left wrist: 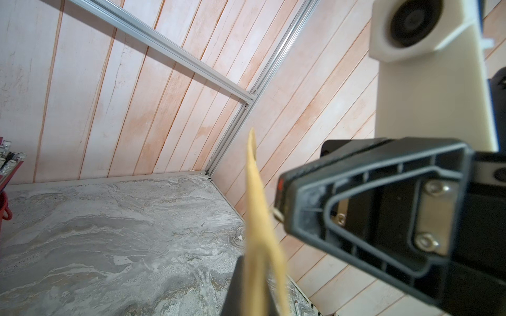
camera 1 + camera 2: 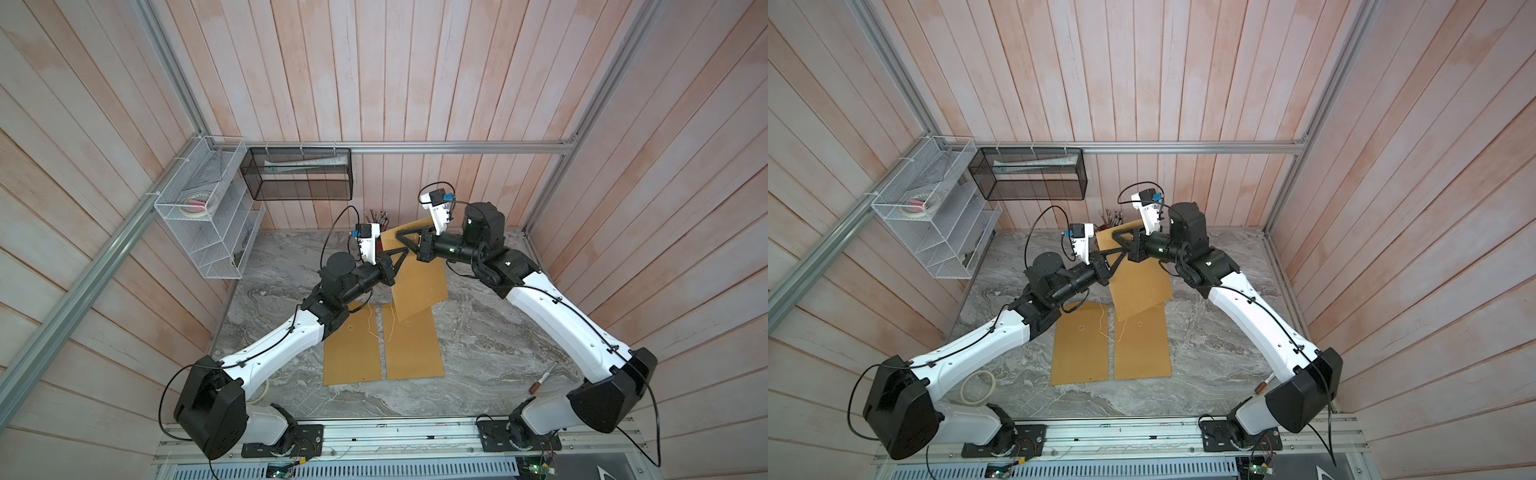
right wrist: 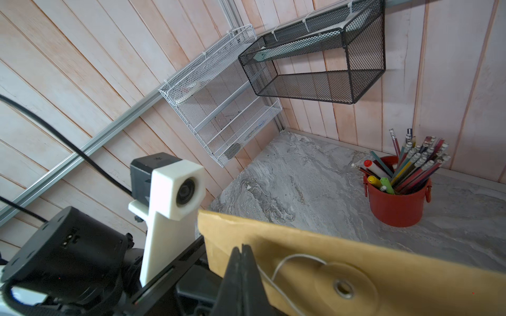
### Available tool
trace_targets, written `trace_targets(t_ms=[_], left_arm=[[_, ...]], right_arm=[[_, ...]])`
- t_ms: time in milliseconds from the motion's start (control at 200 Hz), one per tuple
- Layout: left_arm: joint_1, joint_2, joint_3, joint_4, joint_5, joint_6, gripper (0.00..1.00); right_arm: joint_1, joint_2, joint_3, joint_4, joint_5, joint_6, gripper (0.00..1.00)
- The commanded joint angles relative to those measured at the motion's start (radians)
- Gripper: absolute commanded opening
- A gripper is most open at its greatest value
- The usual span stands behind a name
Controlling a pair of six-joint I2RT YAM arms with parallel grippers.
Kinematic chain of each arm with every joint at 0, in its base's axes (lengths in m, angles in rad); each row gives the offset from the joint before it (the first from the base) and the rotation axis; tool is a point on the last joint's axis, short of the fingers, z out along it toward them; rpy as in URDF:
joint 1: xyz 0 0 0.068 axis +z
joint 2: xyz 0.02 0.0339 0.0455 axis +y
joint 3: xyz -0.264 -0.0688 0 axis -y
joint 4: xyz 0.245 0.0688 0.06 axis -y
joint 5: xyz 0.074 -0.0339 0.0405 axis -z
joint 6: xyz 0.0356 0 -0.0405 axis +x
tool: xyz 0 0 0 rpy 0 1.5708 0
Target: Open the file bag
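Pinching file bag (image 1: 257, 219) between left fingers (image 1: 234, 290)

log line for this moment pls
left gripper: shut on file bag | right gripper: shut on string | file bag: raised off table

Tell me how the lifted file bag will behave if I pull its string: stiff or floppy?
Probably fairly stiff: gripped near its upper edge by the left gripper, the file bag looks flat and unbent. Likely light: it looks thin edge-on in the left wrist view. It may swing, since the right gripper pinches only the string.
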Motion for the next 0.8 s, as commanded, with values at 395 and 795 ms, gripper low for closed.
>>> trace_targets(t_ms=[395,795], left_arm=[[-0.006,0.001,-0.022,0.031,-0.001,-0.009,0.00],[-0.003,0.009,0.046,-0.091,-0.049,0.087,0.00]], right_arm=[[0.014,-0.008,0.046,-0.026,0.043,-0.043,0.00],[-0.034,-0.157,0.005,-0.264,0.223,-0.135,0.28]])
